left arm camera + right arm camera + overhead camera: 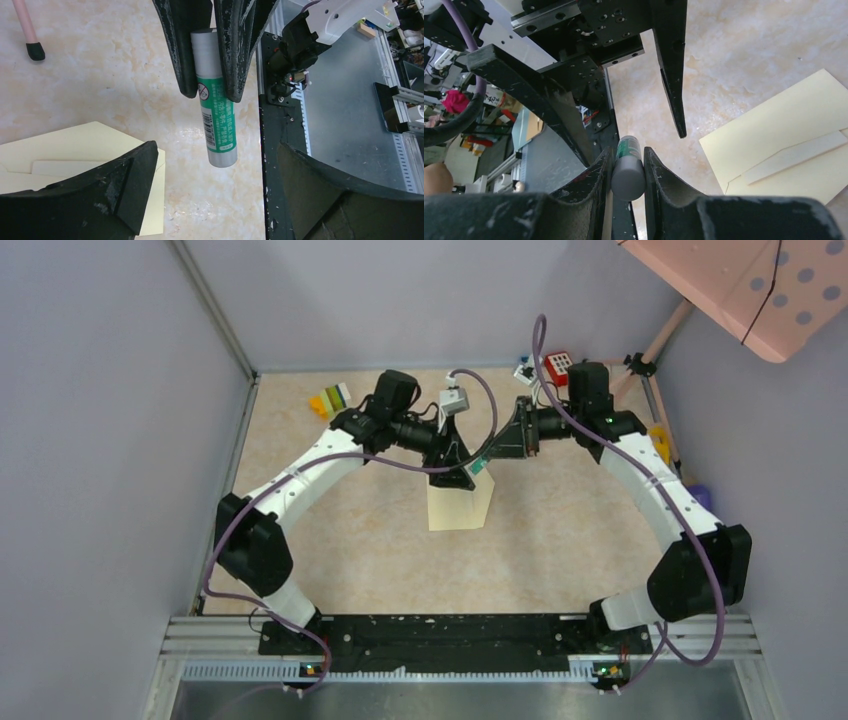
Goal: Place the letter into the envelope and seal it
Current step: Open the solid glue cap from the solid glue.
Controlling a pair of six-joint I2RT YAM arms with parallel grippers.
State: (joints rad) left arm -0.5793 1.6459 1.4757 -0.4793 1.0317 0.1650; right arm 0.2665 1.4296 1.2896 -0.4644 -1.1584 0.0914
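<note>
Finding at this moment: my right pincer (pixel 628 155) is clamped on a glue stick (pixel 215 120), holding it by one end with the green-labelled body and the grey far end projecting clear of the jaws. My left pincer (pixel 216 147) stands wide apart and holds nothing. Its fingers flank the free grey end of the stick without touching it. In the overhead view the two pincers meet above mid-table, mine on the left reaching in from 9 o'clock and the right one from 3 o'clock. The envelope (pixel 462 510) lies flat on the table (pixel 560 530) directly beneath them, extending toward 6 o'clock, and neither pincer touches it. From the wrist views its pointed flap is open and laid back, with a paler strip showing across the mouth. I cannot tell whether that strip is the letter's edge or the flap's own band. No loose sheet is visible on the table, so I judge the letter is probably already inside, though this is unconfirmed. Sealing is not done: the flap is unfolded, and no glue can be made out on it. Assessment: the task is past the midpoint and at the gluing stage. Outstanding items appear to be uncapping the stick, running it along the flap, folding the flap down and pressing it shut.
</note>
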